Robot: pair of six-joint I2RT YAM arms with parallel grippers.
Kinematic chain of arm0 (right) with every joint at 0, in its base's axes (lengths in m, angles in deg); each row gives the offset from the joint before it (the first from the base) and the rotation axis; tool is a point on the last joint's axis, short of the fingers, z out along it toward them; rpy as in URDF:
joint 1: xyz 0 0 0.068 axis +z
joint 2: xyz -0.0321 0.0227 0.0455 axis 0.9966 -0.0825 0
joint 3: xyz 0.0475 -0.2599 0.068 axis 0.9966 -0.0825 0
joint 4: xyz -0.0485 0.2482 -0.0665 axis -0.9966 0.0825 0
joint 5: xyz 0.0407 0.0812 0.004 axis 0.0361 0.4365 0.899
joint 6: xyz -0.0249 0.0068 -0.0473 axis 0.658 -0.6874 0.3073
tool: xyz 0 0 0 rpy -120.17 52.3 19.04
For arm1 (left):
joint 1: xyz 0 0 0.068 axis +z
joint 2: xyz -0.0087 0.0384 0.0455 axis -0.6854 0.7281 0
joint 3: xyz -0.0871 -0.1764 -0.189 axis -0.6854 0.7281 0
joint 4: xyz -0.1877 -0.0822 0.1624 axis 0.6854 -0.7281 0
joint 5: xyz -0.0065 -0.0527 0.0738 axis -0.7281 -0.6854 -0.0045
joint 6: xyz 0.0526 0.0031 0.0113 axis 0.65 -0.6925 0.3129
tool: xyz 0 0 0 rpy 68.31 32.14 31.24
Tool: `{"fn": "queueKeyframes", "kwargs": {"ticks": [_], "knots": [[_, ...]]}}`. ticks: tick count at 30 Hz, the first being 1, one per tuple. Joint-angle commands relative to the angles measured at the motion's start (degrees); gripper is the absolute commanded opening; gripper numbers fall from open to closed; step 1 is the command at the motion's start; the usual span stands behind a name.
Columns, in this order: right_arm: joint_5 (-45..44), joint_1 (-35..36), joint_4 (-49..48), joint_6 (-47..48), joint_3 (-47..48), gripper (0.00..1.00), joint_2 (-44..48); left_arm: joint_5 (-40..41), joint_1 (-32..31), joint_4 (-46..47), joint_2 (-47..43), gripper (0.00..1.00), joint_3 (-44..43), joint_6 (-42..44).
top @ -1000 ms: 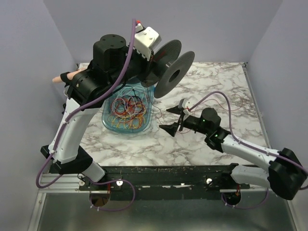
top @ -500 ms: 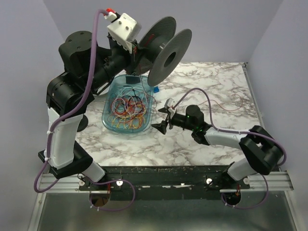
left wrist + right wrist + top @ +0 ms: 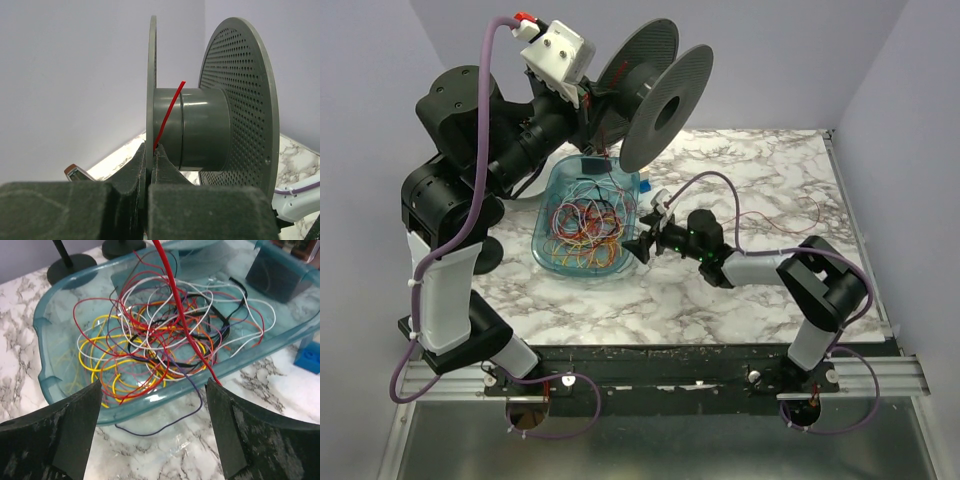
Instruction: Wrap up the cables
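The cables (image 3: 585, 225) lie as a tangle of red, yellow, orange and white wires in a clear teal tray (image 3: 548, 190). They also show in the right wrist view (image 3: 150, 340). My left gripper (image 3: 600, 100) is shut on one flange of the black spool (image 3: 655, 90) and holds it high above the tray. In the left wrist view the gripper (image 3: 150, 147) pinches the flange, and a red cable (image 3: 167, 112) rises beside it across the spool hub (image 3: 200, 127). My right gripper (image 3: 642, 243) is open and empty at the tray's right rim. A taut red cable (image 3: 182, 320) runs down past its right finger (image 3: 260, 430).
A blue block (image 3: 647, 187) sits beside the tray's right side and shows in the right wrist view (image 3: 310, 357). A dark box (image 3: 280, 270) lies in the tray's far end. A thin purple wire (image 3: 165, 422) hangs over the rim onto the marble. A black round base (image 3: 485, 255) stands left.
My left arm has lifted the spool higher and swung back to the left. My right gripper has moved left across the table, up to the tray's right rim.
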Motion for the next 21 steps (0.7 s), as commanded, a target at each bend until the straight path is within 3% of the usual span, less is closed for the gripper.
{"fn": "queueKeyframes", "kwargs": {"ticks": [1,4,8,10,12,14,18,21], "knots": [[1.4,0.3,-4.3,-0.9,0.4,0.91,1.7,1.3,0.1,3.4,-1.1,0.00,-0.8,-0.2],[12.9,-0.2,-4.9,-0.3,-1.2,0.91,5.4,1.5,0.1,3.6,-1.1,0.00,-0.5,0.4],[29.3,-4.7,-14.1,-8.8,-8.0,0.91,10.8,1.7,0.0,4.1,-1.1,0.00,-0.3,1.0],[30.6,-5.9,-11.5,-8.4,-10.9,0.91,14.6,1.9,0.1,4.2,-1.3,0.00,0.1,1.2],[29.4,-6.0,1.7,-1.4,-10.0,0.91,18.6,1.9,0.1,4.0,-1.3,0.00,0.6,0.7],[26.6,-6.0,8.5,3.3,-8.2,0.91,20.3,1.5,0.1,3.7,-1.3,0.00,0.7,0.4],[21.5,-6.0,6.2,4.4,-6.0,0.90,19.0,0.5,0.0,3.5,-1.0,0.00,-0.2,-0.2],[23.8,-5.8,7.5,5.5,-0.8,0.88,13.5,0.3,0.0,3.3,-0.9,0.00,-1.0,-0.3]]}}
